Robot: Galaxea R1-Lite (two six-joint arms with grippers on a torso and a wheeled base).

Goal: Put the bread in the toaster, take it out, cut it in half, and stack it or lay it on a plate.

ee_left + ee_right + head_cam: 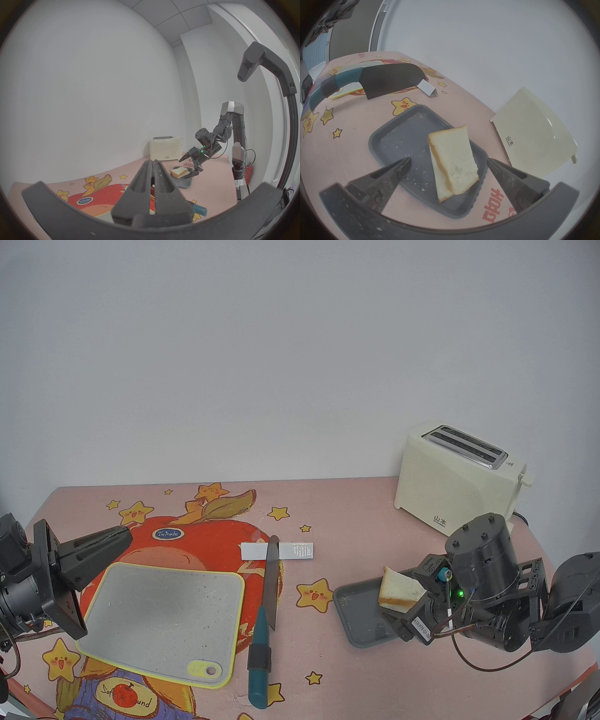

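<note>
Two pale bread slices (453,159) lie on the grey tray (400,134), the upper one tilted against the lower. My right gripper (448,161) is open, one finger on each side of the bread and not touching it. From the head view the bread (400,590) sits at the tray's (356,618) right end, just in front of my right gripper (417,599). The cream toaster (459,480) stands behind them, its slots empty. My left gripper (122,537) is shut and holds nothing, hovering over the far left corner of the cutting board (162,621).
A knife with a teal handle (259,655) and dark blade (270,580) lies to the right of the board, its tip on a white strip (294,550). Bare pink tablecloth (350,515) lies between strip and toaster. The table's edge runs close behind the right arm.
</note>
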